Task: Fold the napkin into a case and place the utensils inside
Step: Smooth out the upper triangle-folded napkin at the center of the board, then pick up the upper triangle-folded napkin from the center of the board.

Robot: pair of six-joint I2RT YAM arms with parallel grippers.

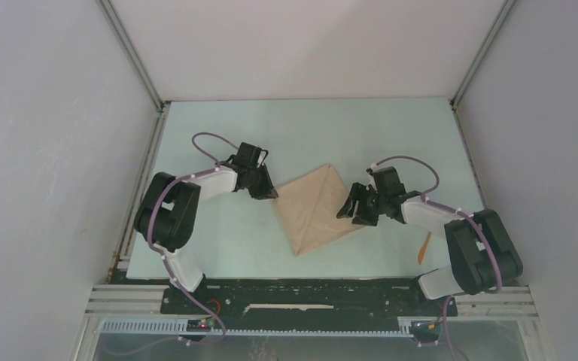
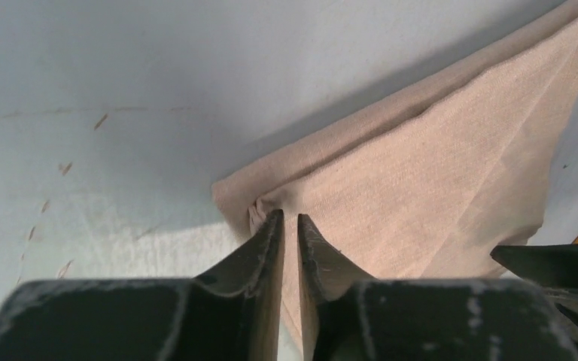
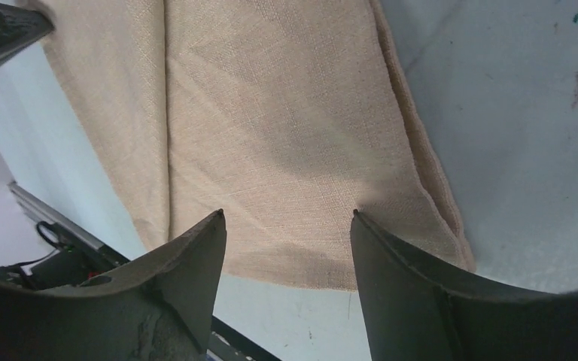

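The pale worktop (image 1: 218,241) is carrying everything, with both arms reaching in from its near edge. The napkin (image 1: 312,207) is lying flat near the middle of it, folded into a four-cornered kite shape, one point aiming away from the arms and one toward them, with fold lines running along its length. The left hand (image 1: 265,192) is sitting at the napkin's left corner. In the left wrist view its fingers (image 2: 267,241) are standing almost together, leaving only a thin slit, their tips right at the corner, where the cloth is puckering a little. Whether they are pinching the cloth or are just clear of it, I cannot tell. The right hand (image 1: 354,210) is hanging over the napkin's right edge, released. In the right wrist view its fingers (image 3: 196,248) are spreading wide apart, with layered cloth showing between them and nothing caught in them. One utensil (image 1: 424,247), a thin orange stick, is lying on the worktop well to the right of the napkin, just beside the right arm's lower part and touching neither hand.
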